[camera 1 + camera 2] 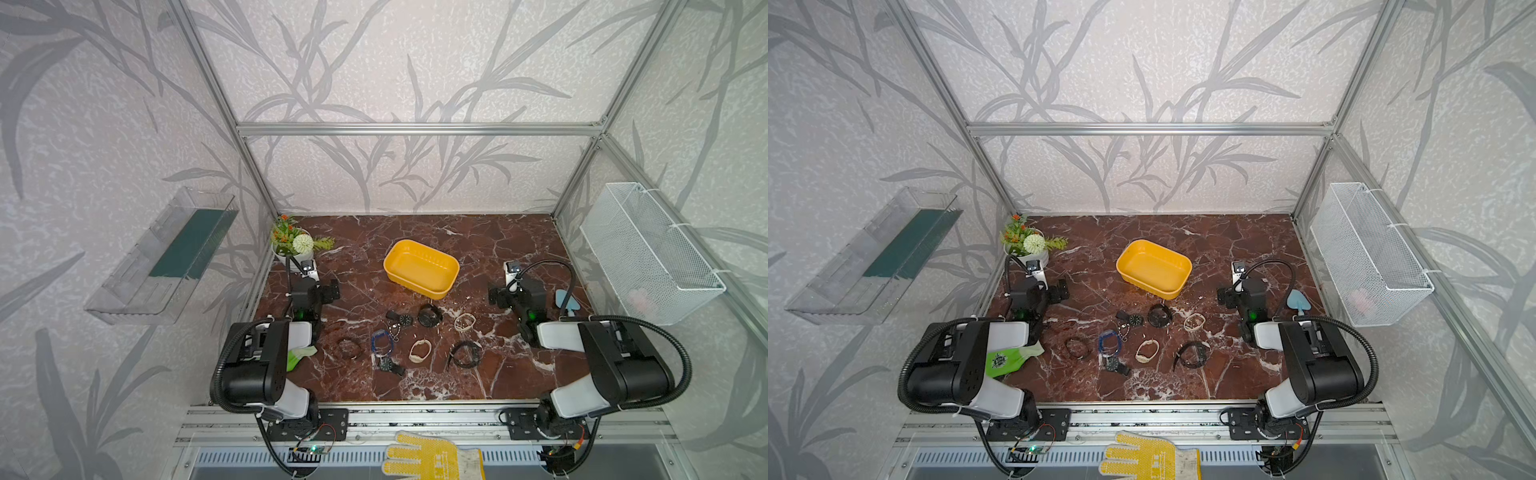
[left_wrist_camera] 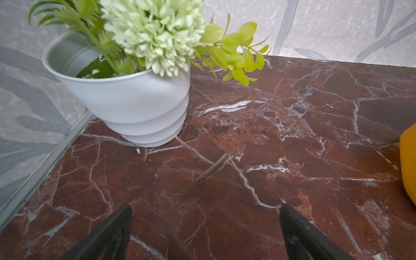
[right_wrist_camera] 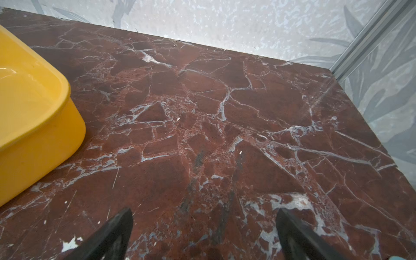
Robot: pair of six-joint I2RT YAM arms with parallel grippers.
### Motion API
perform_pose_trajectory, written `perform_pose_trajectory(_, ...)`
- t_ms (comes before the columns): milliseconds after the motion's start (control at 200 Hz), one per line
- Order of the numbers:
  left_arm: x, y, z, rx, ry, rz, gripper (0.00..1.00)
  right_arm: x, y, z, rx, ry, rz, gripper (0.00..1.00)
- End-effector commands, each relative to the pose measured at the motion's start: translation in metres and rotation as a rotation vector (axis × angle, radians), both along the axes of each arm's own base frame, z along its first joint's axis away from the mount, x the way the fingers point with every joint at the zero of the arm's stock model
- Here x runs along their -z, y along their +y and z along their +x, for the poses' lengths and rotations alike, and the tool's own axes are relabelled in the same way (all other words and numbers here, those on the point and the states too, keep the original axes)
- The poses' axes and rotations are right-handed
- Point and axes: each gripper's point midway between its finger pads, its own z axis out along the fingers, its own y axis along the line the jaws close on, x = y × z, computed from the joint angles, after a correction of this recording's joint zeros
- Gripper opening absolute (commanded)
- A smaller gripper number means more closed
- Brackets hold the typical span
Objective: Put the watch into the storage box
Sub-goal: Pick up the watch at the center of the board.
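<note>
Yellow plastic marks out the storage box (image 1: 411,286), which stands empty toward the back of the marbled surface (image 1: 498,374). No watch has been lifted yet. Several watches are scattered in a loose cluster in front of the box, a black watch (image 1: 429,316) being the nearest to it and a cream-strapped watch (image 1: 419,351) lying further forward.

Both pairs of jaws are spread wide and nothing is held. The left jaws are parked beside the potted plant (image 2: 126,101) and the right jaws over bare surface on the box's other side.

The task is judged to be at its very start. One arm would need to be swung inward, lowered over a single strap and closed across it.

Neighbouring watches are packed close, so a second strap could be snagged. A green packet (image 1: 1013,358) and a blue scoop (image 1: 566,300) lie off to the sides, clear of the path.
</note>
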Motion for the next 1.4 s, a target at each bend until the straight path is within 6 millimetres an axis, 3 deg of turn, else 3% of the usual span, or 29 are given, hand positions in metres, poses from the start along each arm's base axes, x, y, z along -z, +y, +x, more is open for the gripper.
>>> perform_pose_trajectory(0,-0.005,0.001,0.004,-0.001,-0.01,0.005,1.0,-0.011,-0.001,0.008,0.006,-0.029,0.013,0.99)
perform_pose_trajectory(1000,-0.005,0.001,0.004,0.0,-0.012,0.005,0.99,-0.012,-0.001,0.008,0.007,-0.033,0.013,0.99)
perform_pose_trajectory(1195,-0.009,-0.01,-0.003,0.056,-0.057,0.016,1.0,-0.018,0.002,-0.004,-0.011,-0.095,0.013,0.99)
perform_pose_trajectory(1395,-0.005,0.0,0.005,0.013,-0.009,-0.005,0.99,-0.012,0.005,0.007,-0.032,-0.03,0.015,0.99)
